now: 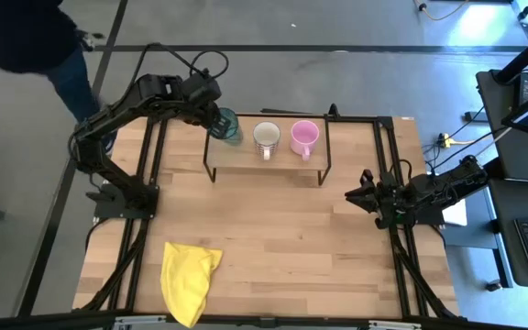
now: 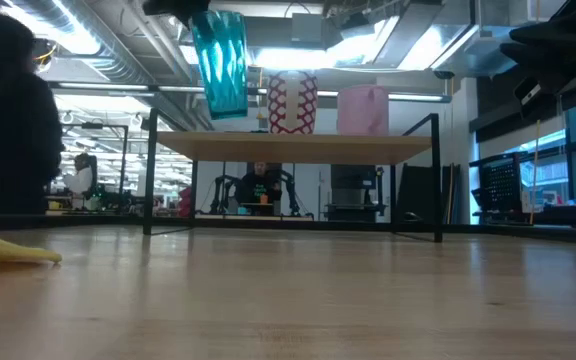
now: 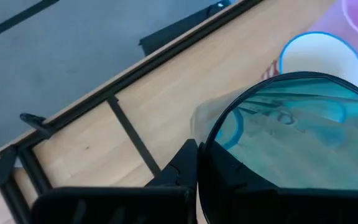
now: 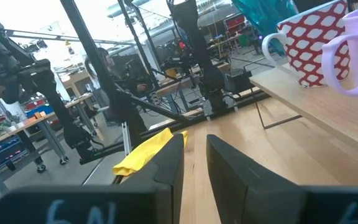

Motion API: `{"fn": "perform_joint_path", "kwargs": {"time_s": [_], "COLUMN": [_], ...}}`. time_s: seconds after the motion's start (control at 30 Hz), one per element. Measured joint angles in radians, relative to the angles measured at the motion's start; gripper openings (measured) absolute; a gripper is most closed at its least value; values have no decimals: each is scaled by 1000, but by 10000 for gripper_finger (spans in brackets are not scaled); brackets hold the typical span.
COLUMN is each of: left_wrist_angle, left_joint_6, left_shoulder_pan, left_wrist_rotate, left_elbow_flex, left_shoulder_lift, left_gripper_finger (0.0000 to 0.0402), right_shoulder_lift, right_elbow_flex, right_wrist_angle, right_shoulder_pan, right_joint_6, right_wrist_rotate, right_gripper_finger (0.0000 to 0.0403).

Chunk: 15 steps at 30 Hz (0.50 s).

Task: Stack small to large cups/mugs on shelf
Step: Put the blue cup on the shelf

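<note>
Wooden table (image 1: 273, 247) seen from above, with two dark robot arms at its sides and a low light-wood shelf (image 1: 246, 170) on a black wire frame near the far edge.

At the far left, a yellow cloth (image 1: 189, 280) lies crumpled on the near part of the table, well apart from everything else. A person in dark clothing stands beyond the table's far left corner.

Next, the left gripper (image 1: 218, 117) reaches over the shelf's left end and is closed on the rim of the dark teal cup (image 1: 228, 126). In the low view the teal cup (image 2: 219, 62) hangs upright above the shelf board, its base clearly off the wood.

Just to the right, the white mug (image 1: 266, 137) with a red patterned side stands on the shelf, and beside it, near but not touching, stands the pink mug (image 1: 304, 137).

At the far right, the right gripper (image 1: 371, 194) waits well above the table's right edge, its fingers parted with nothing between them.

As for progress, both handled mugs are already on the shelf and the tall cup is held over the left end, so the job looks nearly done. What seems left is lowering the teal cup onto the board beside the white mug and letting go.
</note>
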Motion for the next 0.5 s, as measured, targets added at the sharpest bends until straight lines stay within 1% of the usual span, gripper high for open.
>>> {"fn": "perform_joint_path", "kwargs": {"time_s": [0.17, 0.5], "left_wrist_angle": [-54, -15], "left_joint_6": [9, 33], "left_shoulder_pan": [10, 12], "left_wrist_rotate": [-8, 1], "left_elbow_flex": [-1, -1], "left_shoulder_lift": [43, 64], "left_gripper_finger": [3, 3], "right_shoulder_lift": [0, 0], "right_elbow_flex": [0, 0], "right_wrist_angle": [-4, -4], "right_shoulder_pan": [0, 1], "right_joint_6": [23, 26], "right_wrist_rotate": [0, 0], "right_gripper_finger": [71, 71]}}
